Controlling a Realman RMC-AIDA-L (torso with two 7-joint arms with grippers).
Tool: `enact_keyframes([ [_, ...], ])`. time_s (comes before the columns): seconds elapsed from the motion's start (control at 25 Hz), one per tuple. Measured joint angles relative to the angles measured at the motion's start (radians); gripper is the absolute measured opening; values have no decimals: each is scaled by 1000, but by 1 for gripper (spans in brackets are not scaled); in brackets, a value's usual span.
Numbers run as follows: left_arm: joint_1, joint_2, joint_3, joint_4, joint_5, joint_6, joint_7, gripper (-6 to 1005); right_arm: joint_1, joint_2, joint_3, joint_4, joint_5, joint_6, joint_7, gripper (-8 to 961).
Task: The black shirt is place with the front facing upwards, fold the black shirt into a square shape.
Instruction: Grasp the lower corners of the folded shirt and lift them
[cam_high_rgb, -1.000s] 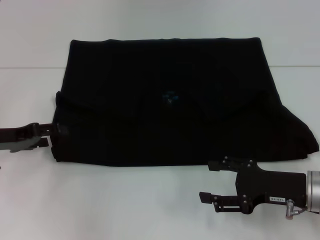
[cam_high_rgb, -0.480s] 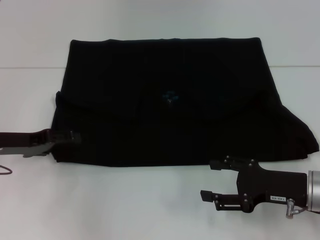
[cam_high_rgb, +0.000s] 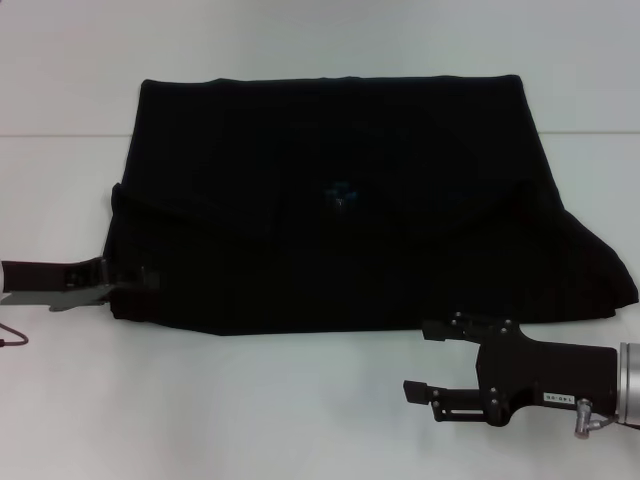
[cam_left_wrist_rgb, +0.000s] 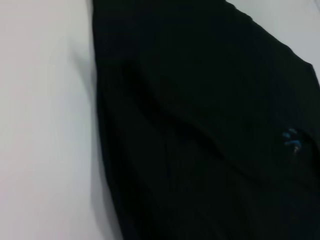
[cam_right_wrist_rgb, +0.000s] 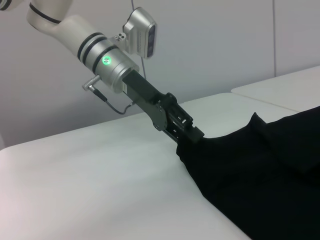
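Lower right of the head view, the right pincer (cam_high_rgb: 425, 360) hovers over bare white counter (cam_high_rgb: 250, 410), its fingers spread apart and gripping nothing, just below the shirt's near hem. A small white label on its body carries writing too small to read. The shirt (cam_high_rgb: 340, 230) lies flat across the frame's middle, its long axis running left to right, the far edge straight and the lower right corner flaring out to the frame's right side. A tiny blue label (cam_high_rgb: 340, 190) sits near its centre; no lettering can be read. At the left edge, the left pincer (cam_high_rgb: 130, 275) is closing on the shirt's lower left corner. Open counter surrounds the cloth on every side, widest along the bottom and top.
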Motion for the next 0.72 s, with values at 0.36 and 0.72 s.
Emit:
enact_keyframes([
  [0.36,1,-1,2,-3,0,-10,5,291,0,-12,22,-12,1,3,91,822],
  [0.72,1,1,2,-3,0,-6,7,57,13,-70,84,-320,-25,26,749,815],
])
